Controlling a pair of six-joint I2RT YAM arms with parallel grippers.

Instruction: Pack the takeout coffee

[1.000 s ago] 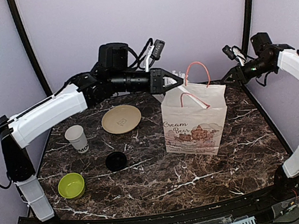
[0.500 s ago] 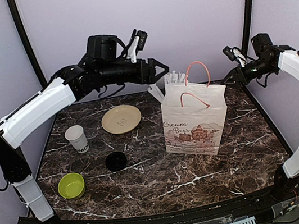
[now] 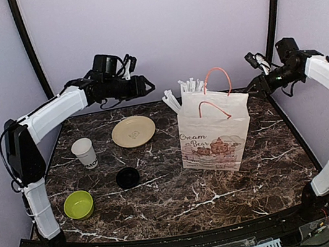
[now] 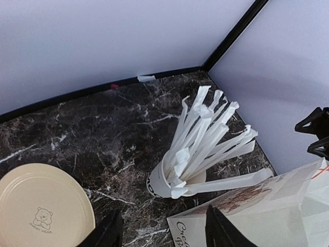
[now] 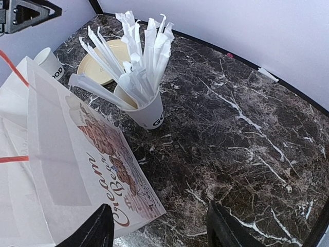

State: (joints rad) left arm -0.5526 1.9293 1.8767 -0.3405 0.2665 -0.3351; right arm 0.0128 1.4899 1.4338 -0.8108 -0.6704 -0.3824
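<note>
No lidded coffee cup shows in any view; the inside of the white paper bag (image 3: pixel 214 131) is hidden. The bag stands upright right of centre, with pink handles. It also shows in the left wrist view (image 4: pixel 267 213) and the right wrist view (image 5: pixel 51 170). My left gripper (image 3: pixel 146 87) is open and empty, held high at the back, left of the bag; its fingertips frame the bottom of the left wrist view (image 4: pixel 164 234). My right gripper (image 3: pixel 256 86) is open and empty, high beside the bag's back right corner (image 5: pixel 159 234).
A white cup of paper-wrapped straws (image 4: pixel 164 180) (image 5: pixel 149 113) stands just behind the bag. A beige plate (image 3: pixel 133 131), a lidless white printed cup (image 3: pixel 85 153), a loose black lid (image 3: pixel 127 177) and a green bowl (image 3: pixel 78 204) lie on the left half of the marble table.
My left arm has pulled back from above the bag's opening toward the back left. The right arm, the bag and the table things have not moved.
</note>
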